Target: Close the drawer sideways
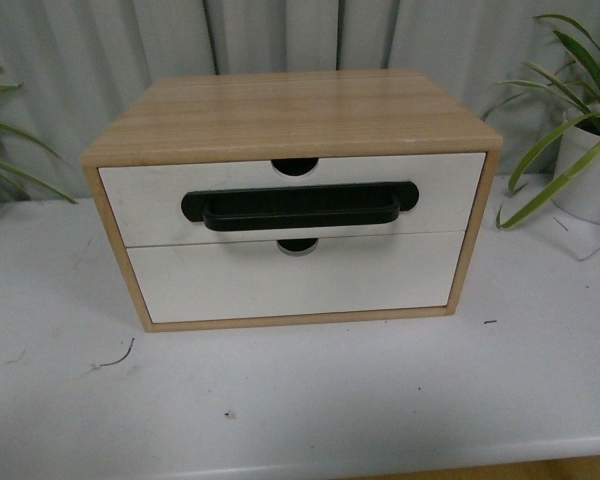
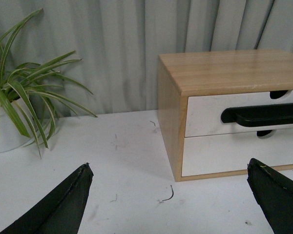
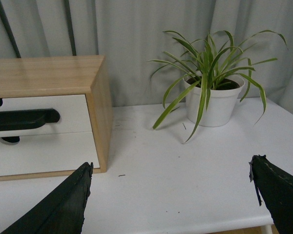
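White-fronted and fitted with a long black bar handle [image 1: 300,208], the drawer [image 1: 292,199] sits in the upper slot of the light wood cabinet [image 1: 290,115], at the centre of the front view; you will see its front stand flush with the handle-less lower drawer [image 1: 290,277]. The cabinet rests on a white table [image 1: 300,400].

Note the left gripper [image 2: 171,200]: its fingers spread wide at the bottom corners of the left wrist view, holding nothing. The right gripper [image 3: 173,200] is likewise spread wide and empty. A potted plant [image 3: 212,100] occupies the upper right of the right wrist view; another plant [image 2: 14,105] occupies the left edge of the left wrist view.
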You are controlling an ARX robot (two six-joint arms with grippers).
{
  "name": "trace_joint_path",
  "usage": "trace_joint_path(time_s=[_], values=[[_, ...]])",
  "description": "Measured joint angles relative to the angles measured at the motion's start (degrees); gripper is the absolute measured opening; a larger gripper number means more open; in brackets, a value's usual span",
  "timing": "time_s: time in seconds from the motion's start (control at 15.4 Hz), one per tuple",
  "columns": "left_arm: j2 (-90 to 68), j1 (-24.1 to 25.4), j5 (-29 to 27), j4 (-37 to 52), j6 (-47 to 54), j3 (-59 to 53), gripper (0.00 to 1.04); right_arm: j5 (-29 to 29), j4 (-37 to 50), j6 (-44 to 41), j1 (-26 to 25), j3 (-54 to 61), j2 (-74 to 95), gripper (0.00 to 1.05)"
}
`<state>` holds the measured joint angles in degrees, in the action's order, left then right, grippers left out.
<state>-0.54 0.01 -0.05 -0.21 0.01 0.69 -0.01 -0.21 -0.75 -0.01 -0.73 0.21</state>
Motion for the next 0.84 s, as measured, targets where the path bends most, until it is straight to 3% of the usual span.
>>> trace_joint_path(time_s=[0.84], values=[[0.0, 0.0, 0.0, 0.0, 0.0, 0.0, 0.98, 0.0, 0.0, 0.0, 0.0, 0.0, 0.0, 0.98]])
